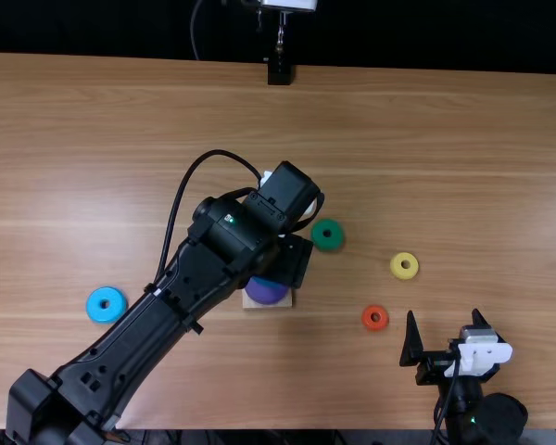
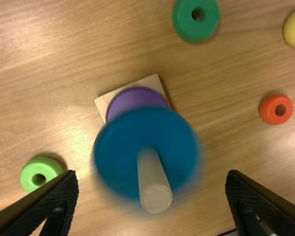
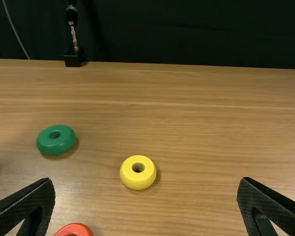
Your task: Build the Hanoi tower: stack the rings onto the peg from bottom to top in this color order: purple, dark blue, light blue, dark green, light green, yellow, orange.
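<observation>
In the top view my left gripper [image 1: 292, 260] hangs over the wooden base [image 1: 249, 303]; the purple ring [image 1: 267, 292] shows beneath it. The left wrist view has my left gripper [image 2: 152, 179] open, its fingers apart on either side of the dark blue ring [image 2: 123, 147]. That ring is around the pale peg [image 2: 155, 191], above the purple ring [image 2: 130, 101]. On the table lie the light blue ring [image 1: 106, 304], dark green ring [image 1: 327, 234], light green ring [image 2: 39, 174], yellow ring [image 1: 404, 265] and orange ring [image 1: 374, 317]. My right gripper [image 1: 443, 320], also in the right wrist view [image 3: 146, 184], is open.
The left arm spans the table from the lower left to the base, covering part of the tabletop. A small black stand [image 1: 279, 72] is at the far edge. The yellow and orange rings lie between the base and the right arm.
</observation>
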Controlling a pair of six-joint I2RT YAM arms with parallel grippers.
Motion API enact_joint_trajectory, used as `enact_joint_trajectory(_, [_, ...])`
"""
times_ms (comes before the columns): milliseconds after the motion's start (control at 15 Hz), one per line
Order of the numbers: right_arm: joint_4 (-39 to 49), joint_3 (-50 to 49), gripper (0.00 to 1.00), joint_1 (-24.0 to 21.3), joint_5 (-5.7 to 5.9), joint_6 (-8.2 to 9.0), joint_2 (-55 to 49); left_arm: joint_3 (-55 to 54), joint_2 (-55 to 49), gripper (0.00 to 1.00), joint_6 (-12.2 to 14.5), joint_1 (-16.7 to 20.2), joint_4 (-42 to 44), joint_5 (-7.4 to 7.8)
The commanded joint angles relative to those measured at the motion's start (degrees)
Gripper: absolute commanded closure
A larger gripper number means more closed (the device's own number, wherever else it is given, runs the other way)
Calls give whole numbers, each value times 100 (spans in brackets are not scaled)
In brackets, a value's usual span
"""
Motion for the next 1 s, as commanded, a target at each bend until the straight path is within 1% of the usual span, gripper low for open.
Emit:
enact_joint_trajectory(0, [-438, -409, 0, -84, -73, 32, -10, -139, 71, 0, -33, -24, 1, 36])
enact_joint_trajectory(67, [-438, -409, 0, -84, -73, 32, -10, -131, 62, 0, -12, -24, -9, 15])
enact_joint_trajectory(133, [-438, -409, 0, -84, -73, 32, -10, -104, 53, 0, -2, -15, 1, -48])
enact_joint_trajectory(333, [-438, -409, 0, -84, -73, 42, -10, 221, -17, 0, 51, 125, 86, -48])
enact_joint_trajectory(533, [-438, -409, 0, -84, -73, 42, -10, 520, -158, 0, 51, 521, 107, -48])
enact_joint_trajectory(667, [-438, -409, 0, -84, -73, 42, -10, 485, -518, 0, 62, 767, 508, -38])
enact_joint_trajectory(733, [-438, -409, 0, -84, -73, 32, -10, 397, -606, 0, 83, 969, 771, -48])
enact_joint_trajectory(800, [-438, -409, 0, -84, -73, 32, -10, 133, -808, 0, 199, 1198, 898, -48])
enact_joint_trajectory(867, [-438, -409, 0, -84, -73, 32, -10, -166, -1072, 0, 431, 1382, 1003, -101])
enact_joint_trajectory(933, [-438, -409, 0, -84, -73, 42, -10, -508, -1326, 0, 673, 1584, 1088, -196])
